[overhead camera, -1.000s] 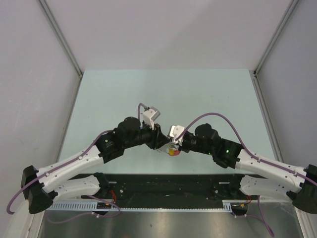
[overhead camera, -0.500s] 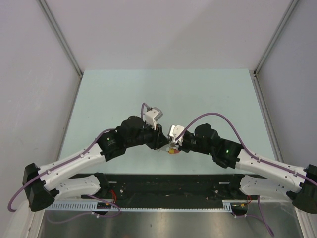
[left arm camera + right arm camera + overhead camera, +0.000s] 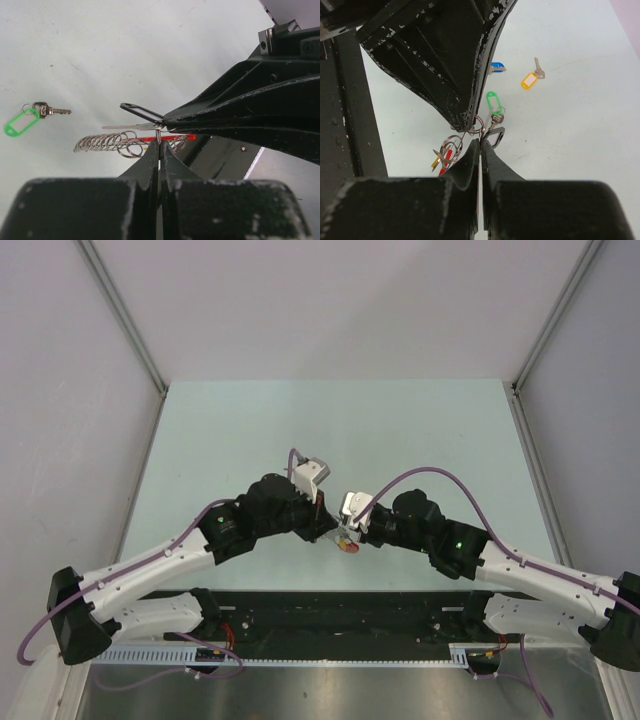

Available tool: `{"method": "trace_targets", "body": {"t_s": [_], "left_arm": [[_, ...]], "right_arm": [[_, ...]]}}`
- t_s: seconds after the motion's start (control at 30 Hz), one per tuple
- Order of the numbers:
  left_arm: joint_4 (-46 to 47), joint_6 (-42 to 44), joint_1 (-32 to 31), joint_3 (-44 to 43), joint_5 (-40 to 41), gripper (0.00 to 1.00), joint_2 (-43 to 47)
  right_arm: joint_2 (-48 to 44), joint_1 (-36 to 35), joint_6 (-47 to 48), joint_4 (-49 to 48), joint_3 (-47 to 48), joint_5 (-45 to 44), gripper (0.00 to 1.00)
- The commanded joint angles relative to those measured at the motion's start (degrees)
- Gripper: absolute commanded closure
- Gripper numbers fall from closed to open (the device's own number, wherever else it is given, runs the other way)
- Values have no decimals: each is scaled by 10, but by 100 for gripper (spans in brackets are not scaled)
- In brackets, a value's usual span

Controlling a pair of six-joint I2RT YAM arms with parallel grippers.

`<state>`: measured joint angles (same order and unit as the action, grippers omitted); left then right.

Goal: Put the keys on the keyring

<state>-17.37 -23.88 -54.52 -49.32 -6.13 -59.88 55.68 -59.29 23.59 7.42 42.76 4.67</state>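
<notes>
Right wrist alone shows the blue key (image 3: pixel 497 66); left gripper (image 3: pixel 159 146) and right gripper (image 3: pixel 480 145) sit closed.

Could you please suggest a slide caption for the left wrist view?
Left tool and right tool, both shut, meet at the keyring; green-tagged key lies apart.

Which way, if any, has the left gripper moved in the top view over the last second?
Yes. Against the black base plate, the left gripper has dropped slightly, and it has shut.
</notes>
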Motion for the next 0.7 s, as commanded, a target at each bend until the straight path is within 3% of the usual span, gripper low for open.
{"method": "trace_targets", "body": {"t_s": [0.0, 0.17, 0.37, 0.6, 0.63, 0.67], "left_arm": [[40, 11, -3, -7, 37, 100, 34], [86, 15, -2, 26, 82, 99, 109], [213, -6, 0, 113, 89, 100, 179], [258, 7, 1, 125, 77, 100, 168], [255, 10, 1, 121, 73, 99, 163], [255, 15, 1, 116, 67, 100, 159]], "right_arm": [[-2, -2, -8, -24, 24, -28, 100], [-13, 12, -14, -43, 7, -34, 100], [-5, 12, -6, -57, -5, 5, 100], [5, -9, 3, -67, -7, 30, 100], [4, -10, -4, -68, -7, 17, 96], [0, -11, -11, -68, -8, 9, 85]]}}
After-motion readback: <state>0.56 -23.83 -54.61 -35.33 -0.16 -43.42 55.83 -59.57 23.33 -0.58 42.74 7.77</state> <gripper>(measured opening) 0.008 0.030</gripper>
